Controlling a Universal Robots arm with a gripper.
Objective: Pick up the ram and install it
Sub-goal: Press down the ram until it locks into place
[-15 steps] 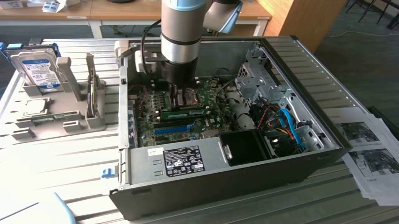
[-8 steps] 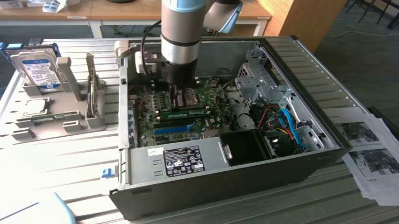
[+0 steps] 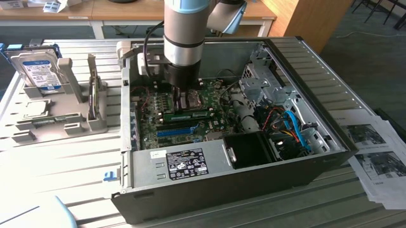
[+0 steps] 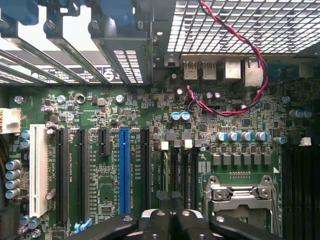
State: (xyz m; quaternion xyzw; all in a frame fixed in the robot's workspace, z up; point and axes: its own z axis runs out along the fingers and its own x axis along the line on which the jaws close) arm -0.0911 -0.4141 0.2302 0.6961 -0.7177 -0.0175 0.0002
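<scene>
Fingers pinched together, nothing between them: the gripper [image 4: 170, 200] hangs low inside the open case [image 3: 330, 137], just over the board [image 4: 100, 110] near the CPU socket [image 4: 240, 192]. In the exterior view the arm [image 3: 184, 42] plunges straight down into the case. The ram [image 3: 190, 114] lies seated across the board just in front of the socket. Farther off, toward that view's left, a hard drive [image 3: 38, 71] stands upright in a grey rack [image 3: 70, 121].
</scene>
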